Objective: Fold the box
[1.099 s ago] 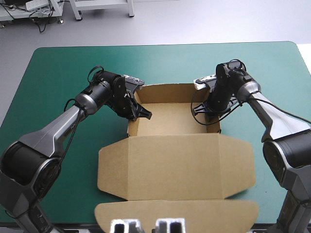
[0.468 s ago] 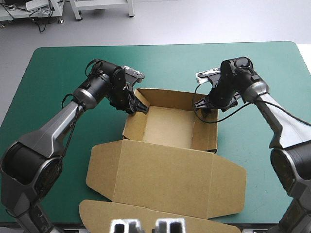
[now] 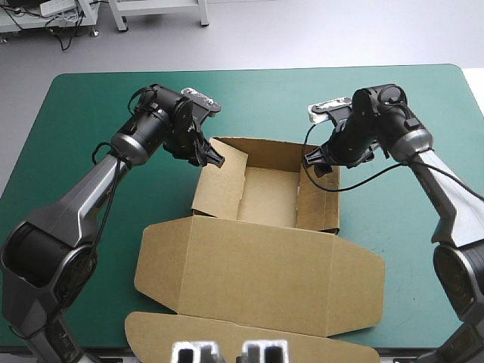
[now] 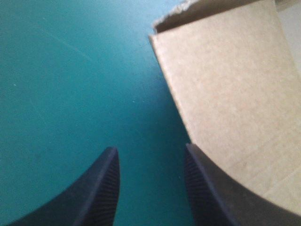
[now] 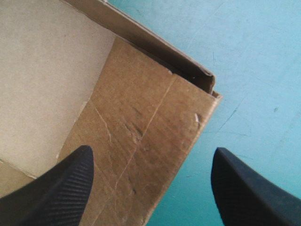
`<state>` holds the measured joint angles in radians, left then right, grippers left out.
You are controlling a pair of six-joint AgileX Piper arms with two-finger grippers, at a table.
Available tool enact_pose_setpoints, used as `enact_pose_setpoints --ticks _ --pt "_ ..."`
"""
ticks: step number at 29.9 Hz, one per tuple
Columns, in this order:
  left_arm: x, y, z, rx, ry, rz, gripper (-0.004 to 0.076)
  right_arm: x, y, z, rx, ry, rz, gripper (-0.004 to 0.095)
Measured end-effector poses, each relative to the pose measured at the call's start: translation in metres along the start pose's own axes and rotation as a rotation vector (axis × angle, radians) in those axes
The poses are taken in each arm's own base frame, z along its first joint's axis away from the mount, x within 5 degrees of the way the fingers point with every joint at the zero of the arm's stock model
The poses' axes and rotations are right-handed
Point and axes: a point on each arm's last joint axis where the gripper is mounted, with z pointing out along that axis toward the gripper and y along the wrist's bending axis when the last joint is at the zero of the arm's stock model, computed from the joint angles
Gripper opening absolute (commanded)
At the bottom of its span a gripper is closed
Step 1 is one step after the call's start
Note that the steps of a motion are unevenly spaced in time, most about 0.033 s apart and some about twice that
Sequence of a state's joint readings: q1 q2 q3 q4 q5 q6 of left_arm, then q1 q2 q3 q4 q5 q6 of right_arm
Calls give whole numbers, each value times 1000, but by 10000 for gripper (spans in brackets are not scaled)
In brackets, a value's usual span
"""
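The box (image 3: 265, 227) lies in the middle of the surface (image 3: 83, 121), its lid (image 3: 257, 268) flat toward 6 o'clock and its tray (image 3: 270, 198) toward 12. The left hand (image 3: 214, 159) sits at the tray's 10 o'clock corner, fingers moderately apart with only bare surface between them. The left wall (image 3: 225, 181), leaning inward, lies just beside one finger. The right hand (image 5: 153, 193) is spread wide, the right wall (image 5: 150, 127) near the 2 o'clock corner between its fingers. The step looks to be setting the side walls upright. Each hand should probably take its wall squarely and raise both together, so the tray does not skew.
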<state>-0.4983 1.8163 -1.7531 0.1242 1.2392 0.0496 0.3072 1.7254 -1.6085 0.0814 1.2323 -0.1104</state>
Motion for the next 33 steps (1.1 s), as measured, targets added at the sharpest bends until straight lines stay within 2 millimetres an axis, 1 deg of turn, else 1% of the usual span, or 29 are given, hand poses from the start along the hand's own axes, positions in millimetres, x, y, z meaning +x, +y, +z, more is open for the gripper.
enact_pose_setpoints --ticks 3,8,10,12,14,16,17,18,22,23,26,27,29,31,33 --pt "-6 2 -10 -11 -39 -3 318 2 1 -8 -2 -21 -5 660" --pt "-18 7 -36 -22 -136 -13 317 3 2 -20 3 -52 -9 656" --pt "-22 8 -46 -26 -171 -14 294 4 2 -22 3 -56 -9 656" --pt "-23 9 -54 -29 -198 -3 239 4 2 -24 3 -59 -10 656" --pt "-21 10 -65 -29 -217 17 139 6 3 -28 4 -67 -10 656" --pt "-17 11 -77 -31 -244 38 18 7 4 -34 2 -83 -10 656" --pt "-14 11 -86 -35 -263 55 -9 8 4 -38 0 -93 -9 656" --pt "-12 12 -94 -40 -280 71 -6 10 5 -42 0 -104 -9 656" --pt "7 16 -138 -63 -378 106 -6 14 7 -56 -1 -137 -10 656" --pt "12 16 -149 -68 -403 106 -6 16 7 -58 -1 -142 -10 656" --pt "31 17 -170 -76 -439 111 -7 20 7 -56 -4 -127 -4 656" --pt "39 17 -173 -77 -439 113 -7 21 7 -53 -9 -116 -1 656" --pt "53 15 -171 -73 -413 119 -7 25 8 -44 -18 -85 7 656" --pt "70 13 -168 -67 -382 122 -7 30 8 -35 -28 -48 17 656" --pt "89 11 -158 -60 -332 118 -7 37 8 -24 -36 -5 26 656"
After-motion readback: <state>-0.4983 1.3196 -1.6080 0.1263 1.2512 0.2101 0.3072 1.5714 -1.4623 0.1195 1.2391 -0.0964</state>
